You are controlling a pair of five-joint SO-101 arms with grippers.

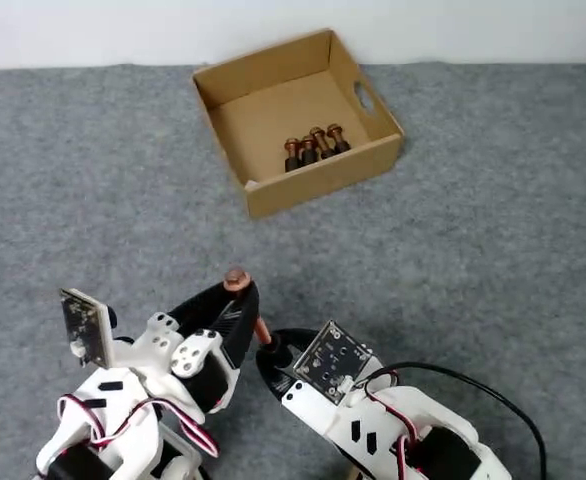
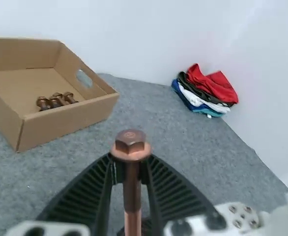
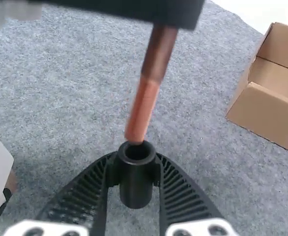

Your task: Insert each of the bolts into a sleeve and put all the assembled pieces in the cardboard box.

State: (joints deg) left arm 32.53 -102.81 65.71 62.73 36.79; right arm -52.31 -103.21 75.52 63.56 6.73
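Over the grey carpet, the left tool (image 2: 129,169) clenched the copper bolt (image 2: 129,145), tip at the mouth of the black sleeve (image 3: 135,183) clamped in the right tool (image 3: 135,164). Insertion step, by my read; next called for a straight push home, then the cardboard box (image 1: 318,185).

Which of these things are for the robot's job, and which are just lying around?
For the job:
- the bolt in the left gripper
- the black sleeve in the right gripper
- the cardboard box
- the finished pieces inside it

Just lying about:
- the pile of clothes by the wall
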